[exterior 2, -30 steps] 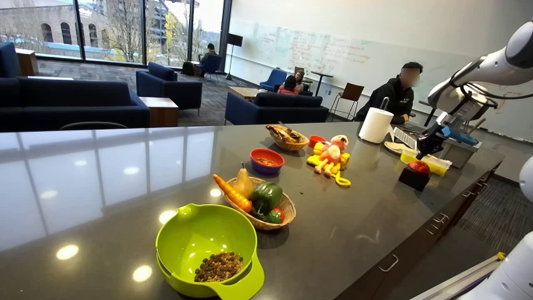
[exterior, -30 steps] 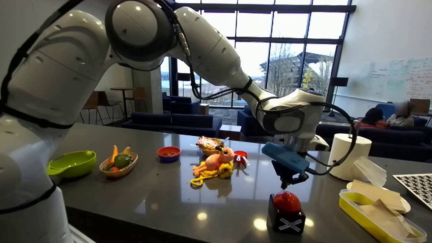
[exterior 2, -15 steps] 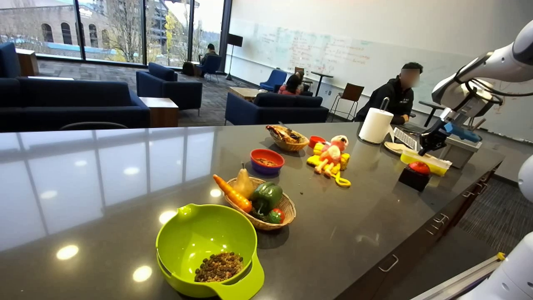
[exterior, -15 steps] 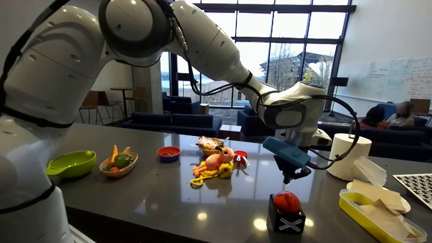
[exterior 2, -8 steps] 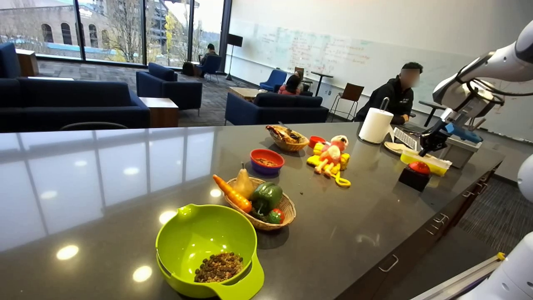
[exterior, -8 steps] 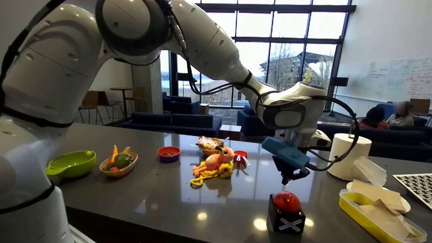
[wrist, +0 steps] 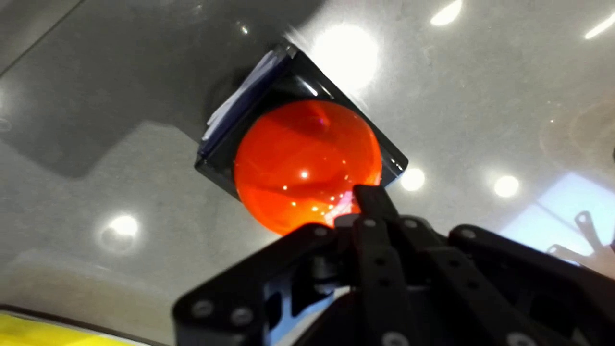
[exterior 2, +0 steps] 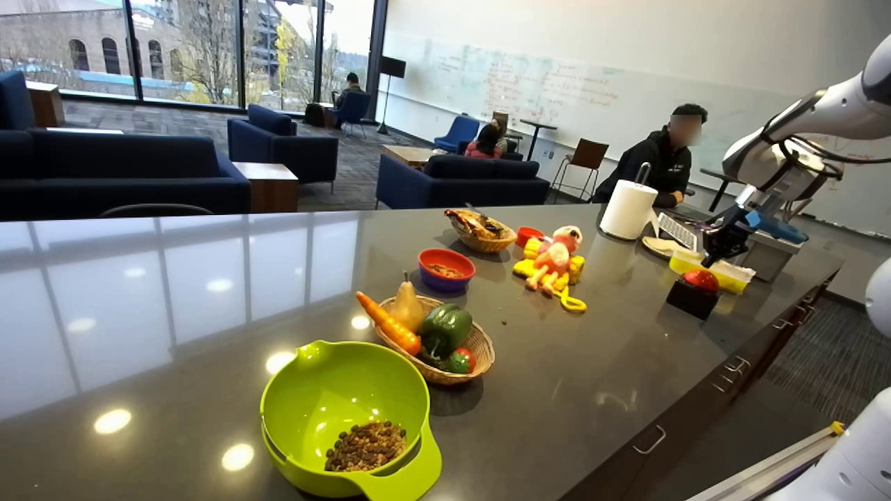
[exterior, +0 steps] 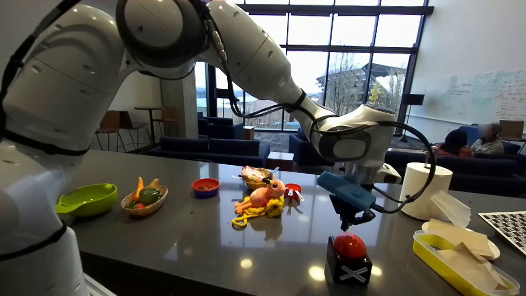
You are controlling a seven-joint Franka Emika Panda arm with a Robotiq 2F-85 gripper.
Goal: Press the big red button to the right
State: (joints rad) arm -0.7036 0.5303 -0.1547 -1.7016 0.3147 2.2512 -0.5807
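Observation:
The big red button (exterior: pixel 349 245) is a glossy red dome on a black box with a white taped cross on its side. It stands near the counter's edge and shows in both exterior views (exterior 2: pixel 701 280). My gripper (exterior: pixel 344 228) points down just above the dome, with a thin gap visible in an exterior view. It also shows close over the dome in an exterior view (exterior 2: pixel 707 264). In the wrist view the fingertips (wrist: pixel 370 192) are together with nothing between them and overlap the lower right of the red dome (wrist: pixel 307 158).
A yellow container (exterior: pixel 435 257) with brown paper lies beside the button. A paper towel roll (exterior: pixel 425 189) stands behind. A pink toy bird (exterior: pixel 263 196) on yellow, a small red dish (exterior: pixel 292 190) and a green bowl (exterior 2: pixel 334 369) sit farther along the counter.
My gripper rose a little above the button between two seconds and one second ago, then came back down close to the dome. The button and the other things have not moved.

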